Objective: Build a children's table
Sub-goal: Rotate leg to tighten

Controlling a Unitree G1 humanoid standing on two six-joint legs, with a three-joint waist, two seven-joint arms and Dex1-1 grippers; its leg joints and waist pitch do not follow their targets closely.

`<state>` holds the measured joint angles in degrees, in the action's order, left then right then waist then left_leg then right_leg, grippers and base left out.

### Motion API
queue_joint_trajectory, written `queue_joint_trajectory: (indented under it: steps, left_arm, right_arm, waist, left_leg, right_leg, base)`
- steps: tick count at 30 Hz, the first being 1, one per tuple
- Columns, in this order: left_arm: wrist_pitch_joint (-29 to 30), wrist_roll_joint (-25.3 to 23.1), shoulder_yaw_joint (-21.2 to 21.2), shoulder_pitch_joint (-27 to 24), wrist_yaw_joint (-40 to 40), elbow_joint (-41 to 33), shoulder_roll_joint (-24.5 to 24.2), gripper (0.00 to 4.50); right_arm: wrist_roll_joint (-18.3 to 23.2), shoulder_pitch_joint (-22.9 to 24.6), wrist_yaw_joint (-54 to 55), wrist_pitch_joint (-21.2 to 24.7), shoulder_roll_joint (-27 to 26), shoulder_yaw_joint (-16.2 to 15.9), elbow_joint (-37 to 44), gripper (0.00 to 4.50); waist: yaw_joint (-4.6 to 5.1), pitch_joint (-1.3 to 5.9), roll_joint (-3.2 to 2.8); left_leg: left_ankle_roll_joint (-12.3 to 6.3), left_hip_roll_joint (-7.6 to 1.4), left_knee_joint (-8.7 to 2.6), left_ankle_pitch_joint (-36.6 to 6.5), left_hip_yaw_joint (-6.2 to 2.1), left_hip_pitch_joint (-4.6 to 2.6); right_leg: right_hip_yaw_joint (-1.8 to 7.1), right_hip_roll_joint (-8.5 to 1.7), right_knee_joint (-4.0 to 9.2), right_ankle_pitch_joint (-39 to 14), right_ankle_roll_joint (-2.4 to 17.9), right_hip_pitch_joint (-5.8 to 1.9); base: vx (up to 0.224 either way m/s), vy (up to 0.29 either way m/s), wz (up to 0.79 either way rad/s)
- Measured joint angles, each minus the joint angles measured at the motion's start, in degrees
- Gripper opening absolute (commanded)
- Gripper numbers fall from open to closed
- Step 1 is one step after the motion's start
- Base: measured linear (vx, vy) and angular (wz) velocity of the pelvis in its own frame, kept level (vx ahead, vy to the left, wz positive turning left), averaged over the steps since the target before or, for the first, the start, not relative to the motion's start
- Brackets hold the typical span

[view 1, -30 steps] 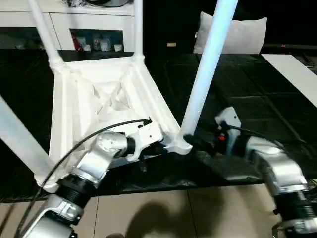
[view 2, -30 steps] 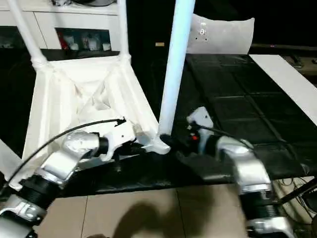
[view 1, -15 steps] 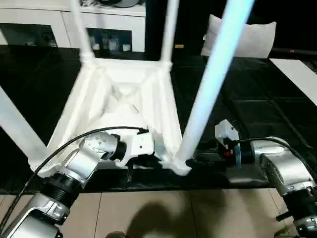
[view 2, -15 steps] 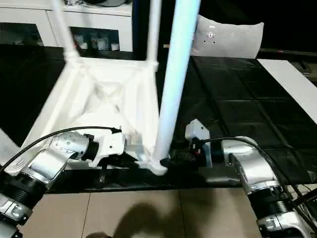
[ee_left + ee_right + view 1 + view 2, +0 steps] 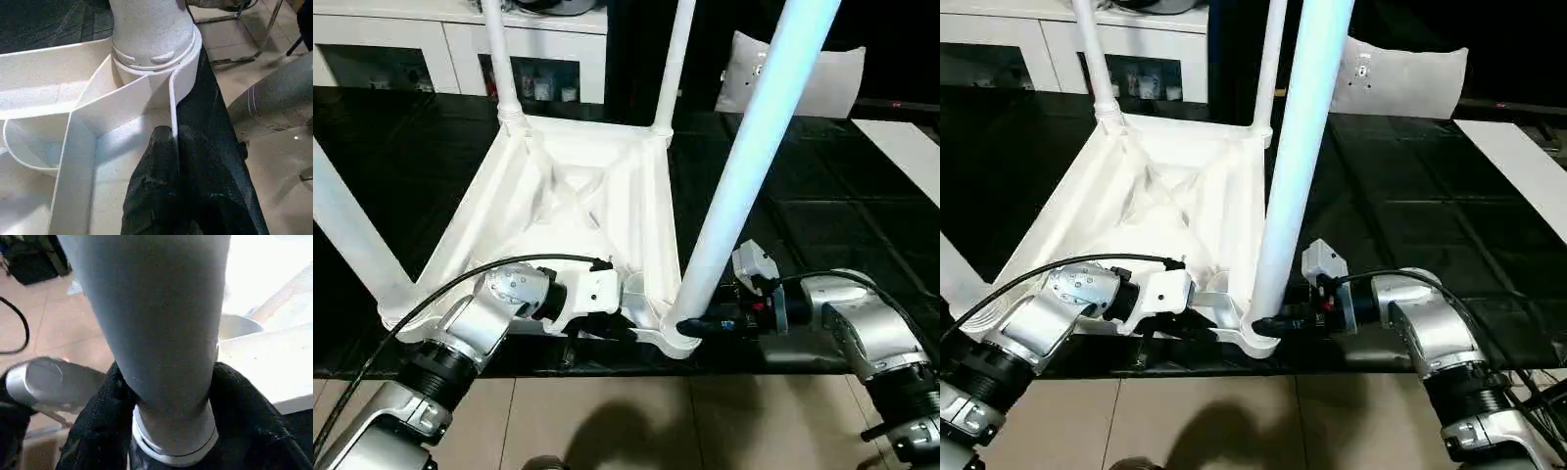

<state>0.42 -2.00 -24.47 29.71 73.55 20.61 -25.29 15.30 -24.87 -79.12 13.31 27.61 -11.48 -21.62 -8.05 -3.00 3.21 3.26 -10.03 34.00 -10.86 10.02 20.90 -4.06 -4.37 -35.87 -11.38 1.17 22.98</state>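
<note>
the children's table lies upside down on the black-covered work table, and all four legs appear to stand in their corner sockets, so little seems left beyond seating the near leg and turning the table upright; the left gripper pinches a thin rim wall near that socket, the right gripper has its fingers around the leg's base; no readable writing anywhere
</note>
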Motion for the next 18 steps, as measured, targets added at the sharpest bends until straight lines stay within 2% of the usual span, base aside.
queue_joint_trajectory:
  steps: [3, 5, 8, 10, 12, 14, 15, 18]
  left_arm:
    - [1.69, 0.1, 0.68, -0.47, -0.26, -0.4, 0.13, 0.0]
    - [3.83, 0.07, 1.33, -1.06, -1.44, -0.89, 0.33, 0.0]
    - [8.31, -0.33, 2.69, -2.04, -4.62, -1.58, 0.98, 0.0]
    - [13.25, -1.12, 4.07, -2.28, -9.21, -1.92, 2.93, 0.0]
    - [16.3, -1.86, 4.84, -2.2, -13.04, -1.96, 4.89, 0.0]
    - [18.65, -2.37, 5.46, -2.11, -15.99, -1.98, 6.65, 0.0]
    - [21.15, -3.19, 5.94, -1.41, -19.97, -1.67, 8.6, 0.0]
    - [24.71, -4.55, 6.65, 0.09, -26.3, -0.4, 12.72, 0.0]
  right_arm:
    - [0.23, -0.76, -0.53, -0.72, -1.66, 0.61, -3.05, 1.96]
    - [0.06, -1.97, -0.24, -2.01, -3.17, 0.89, -6.31, 1.95]
    - [-0.71, -3.45, 3.41, -4.25, -5.57, 1.45, -11.28, 1.95]
    - [-1.71, -5.67, 9.15, -5.95, -8.2, 2.63, -16.54, 1.95]
    - [-2.29, -7.2, 14.87, -6.78, -9.73, 3.62, -19.51, 1.95]
    - [-2.18, -8.77, 18.53, -7.1, -11.12, 4.72, -22.76, 1.94]
    - [-2.25, -10.95, 23.26, -7.2, -12.39, 5.33, -25.87, 1.94]
    - [-2.2, -13.31, 30.0, -7.83, -13.8, 6.68, -29.54, 1.94]
  waist:
    - [0.11, 0.03, 0.0]
    - [0.5, 0.04, -0.01]
    - [1.83, 0.04, -0.01]
    - [3.21, 0.05, 0.05]
    - [4.65, 0.05, 0.06]
    - [5.45, 0.07, 0.03]
    - [6.3, 0.05, 0.01]
    - [6.75, 0.03, -0.03]
  left_leg:
    - [0.02, -0.01, 0.03, 0.01, 0.01, -0.09]
    - [0.07, -0.01, 0.05, 0.03, 0.02, -0.4]
    - [0.13, -0.02, 0.05, 0.05, 0.01, -0.93]
    - [0.14, -0.02, 0.07, 0.05, -0.01, -1.51]
    - [0.14, -0.02, 0.08, 0.04, -0.33, -1.35]
    - [0.14, -0.07, 0.09, 0.04, -0.61, -1.27]
    - [0.13, -0.06, 0.18, 0.04, -0.72, -1.18]
    - [0.12, -0.06, 0.15, 0.04, -0.81, -1.03]
  right_leg:
    - [0.01, 0.0, -0.09, 0.0, 0.0, -0.06]
    - [0.03, 0.0, -0.12, 0.02, 0.04, -0.27]
    - [0.03, 0.0, -0.1, -0.18, -0.3, -0.89]
    - [0.0, 0.0, 0.05, -0.21, -0.35, -1.09]
    - [-0.42, -0.02, 0.66, -0.21, -0.35, -1.19]
    - [-1.04, -0.18, 1.12, -0.22, -0.35, -1.31]
    - [-1.65, -0.51, 1.31, -0.21, -0.34, -1.25]
    - [-2.15, -0.71, 1.84, -0.18, -0.3, -1.06]
  base:
    - [0.0, 0.0, 0.0]
    - [0.0, 0.0, 0.0]
    - [-0.018, 0.001, -0.01]
    - [-0.027, 0.001, -0.02]
    - [-0.047, 0.029, -0.19]
    - [-0.025, 0.02, -0.1]
    - [0.0, 0.0, 0.0]
    - [0.0, 0.0, 0.0]
